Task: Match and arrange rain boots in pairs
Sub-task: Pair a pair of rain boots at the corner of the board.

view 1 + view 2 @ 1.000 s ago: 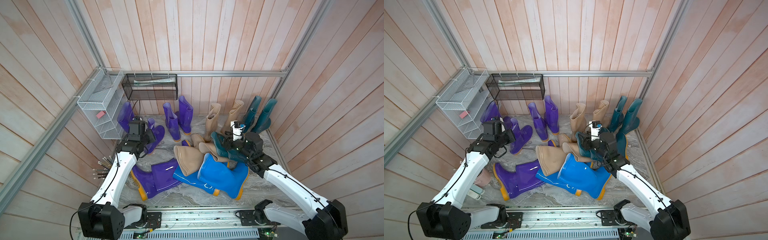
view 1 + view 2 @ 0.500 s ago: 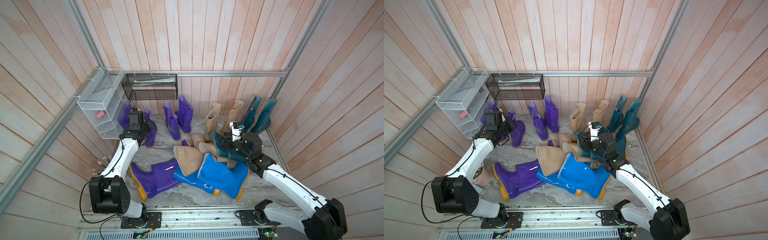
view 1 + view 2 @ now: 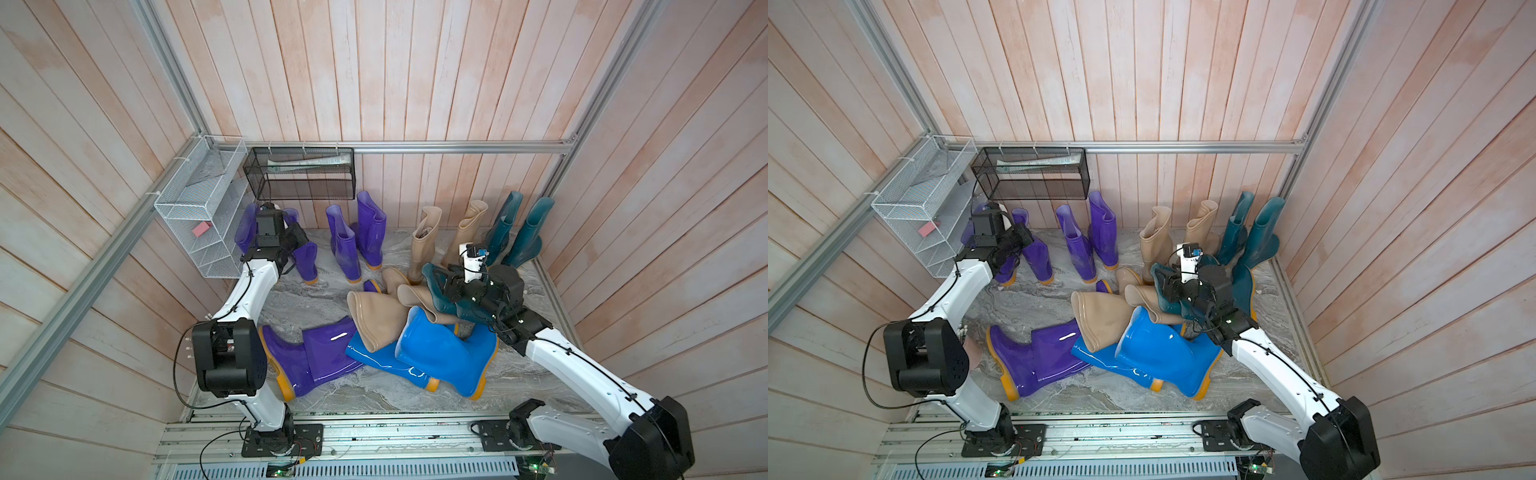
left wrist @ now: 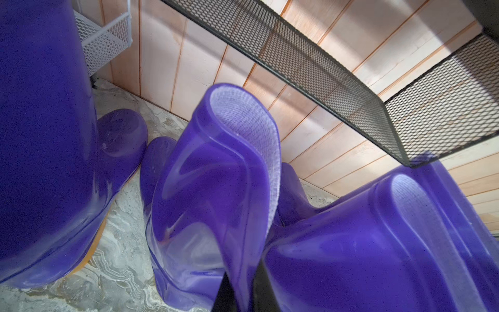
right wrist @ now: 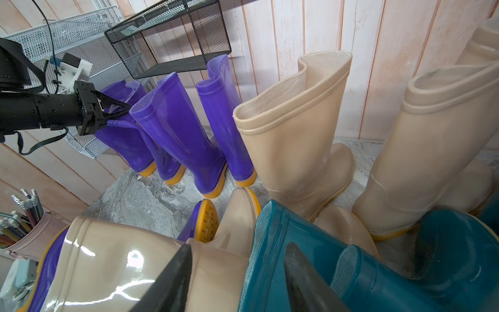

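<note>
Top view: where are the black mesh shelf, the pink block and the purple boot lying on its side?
black mesh shelf (image 3: 299, 189), in a top view, front mesh wall.
pink block (image 3: 202, 228), in a top view, upper face.
lying purple boot (image 3: 328, 353), in a top view, glossy shaft.

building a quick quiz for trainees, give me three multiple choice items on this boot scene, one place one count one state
1. Where are the bright blue boots? A standing upright B lying on the floor C in a shelf
2. How many beige boots stand upright? A two B four C none
3. The left claw is: A open in the air B shut on a purple boot at its rim C out of view
Answers: B, they lie on their sides; A, two stand, the rest lie piled; B, it pinches the rim.
</note>
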Controlling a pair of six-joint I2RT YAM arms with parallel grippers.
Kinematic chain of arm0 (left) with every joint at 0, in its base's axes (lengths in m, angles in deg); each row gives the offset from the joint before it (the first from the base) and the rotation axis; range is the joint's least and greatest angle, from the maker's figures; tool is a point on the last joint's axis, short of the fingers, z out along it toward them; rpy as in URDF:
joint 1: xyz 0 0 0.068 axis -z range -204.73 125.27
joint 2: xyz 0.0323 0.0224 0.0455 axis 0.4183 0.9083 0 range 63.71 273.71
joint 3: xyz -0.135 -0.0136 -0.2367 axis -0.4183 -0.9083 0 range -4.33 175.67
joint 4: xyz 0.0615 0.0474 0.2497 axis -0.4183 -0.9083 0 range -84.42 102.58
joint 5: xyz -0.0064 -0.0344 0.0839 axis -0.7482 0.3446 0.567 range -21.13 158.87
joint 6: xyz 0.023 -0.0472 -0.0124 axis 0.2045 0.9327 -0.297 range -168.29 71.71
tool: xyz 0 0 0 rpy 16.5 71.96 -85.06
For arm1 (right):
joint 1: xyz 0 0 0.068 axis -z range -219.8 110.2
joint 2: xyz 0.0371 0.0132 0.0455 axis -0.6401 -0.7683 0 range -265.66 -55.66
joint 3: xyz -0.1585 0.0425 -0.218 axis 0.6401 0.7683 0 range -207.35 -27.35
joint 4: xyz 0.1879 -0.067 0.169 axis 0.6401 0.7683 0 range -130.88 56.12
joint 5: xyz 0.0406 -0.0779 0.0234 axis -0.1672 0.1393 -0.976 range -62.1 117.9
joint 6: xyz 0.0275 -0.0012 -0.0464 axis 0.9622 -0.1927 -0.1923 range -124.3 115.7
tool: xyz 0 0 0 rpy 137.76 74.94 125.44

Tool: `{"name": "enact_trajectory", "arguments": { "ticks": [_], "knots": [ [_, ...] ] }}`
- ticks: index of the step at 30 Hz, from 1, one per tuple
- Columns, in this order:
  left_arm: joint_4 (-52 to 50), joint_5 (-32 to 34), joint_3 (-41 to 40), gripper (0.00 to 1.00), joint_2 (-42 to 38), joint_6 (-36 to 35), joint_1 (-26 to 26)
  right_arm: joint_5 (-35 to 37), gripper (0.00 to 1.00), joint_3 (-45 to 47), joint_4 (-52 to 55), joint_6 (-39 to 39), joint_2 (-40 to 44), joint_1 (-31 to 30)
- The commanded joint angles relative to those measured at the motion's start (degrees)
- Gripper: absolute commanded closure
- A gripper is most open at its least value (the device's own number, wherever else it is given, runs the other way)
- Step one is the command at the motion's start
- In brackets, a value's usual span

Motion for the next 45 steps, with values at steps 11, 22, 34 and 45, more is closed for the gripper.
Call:
{"name": "enact_trajectory", "arguments": {
  "ticks": [11,22,34,45],
  "knots": [
    [-0.4,-10.2,9.8,0.96,2.6,-9.2,-7.5,-0.3,0.44,-0.5,-0.4,1.0,-0.3,0.1],
    [1.2,-5.2,7.1,0.79,2.9,-13.6,-7.6,0.1,0.44,-0.4,0.5,0.7,0.0,0.1],
    [-0.6,0.9,7.9,0.49,-0.2,-18.2,-8.1,0.0,0.43,-1.2,1.2,0.6,0.4,0.1],
    [-2.6,-0.1,-0.2,0.26,-14.4,-15.6,2.5,0.3,0.41,-2.1,1.8,0.6,1.0,-0.3]
  ]
}}
